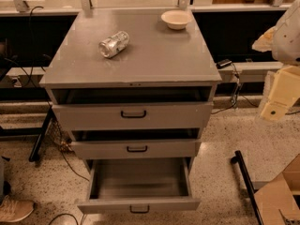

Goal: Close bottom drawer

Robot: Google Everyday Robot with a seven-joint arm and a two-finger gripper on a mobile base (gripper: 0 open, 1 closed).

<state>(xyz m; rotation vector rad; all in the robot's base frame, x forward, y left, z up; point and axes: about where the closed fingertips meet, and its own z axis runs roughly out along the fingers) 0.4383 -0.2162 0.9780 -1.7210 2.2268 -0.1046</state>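
Note:
The grey cabinet [136, 64] has three drawers, all pulled out to some degree. The bottom drawer [139, 204] sits lowest and is pulled out the farthest, toward me. Its inside [138, 178] looks empty, and its small black bar handle [139, 210] is at the front centre. The middle drawer [136, 149] and top drawer [133, 116] are each open a little. My gripper [277, 95], cream coloured at the end of the white arm [288, 29], hangs at the far right, well away from the cabinet and above the height of the bottom drawer.
A silver can [114, 44] lies on the cabinet top and a white bowl [176, 19] stands at its back right. A cardboard box [281, 196] and a black bar [243, 172] are on the floor at right. A shoe [14, 209] and cables are at left.

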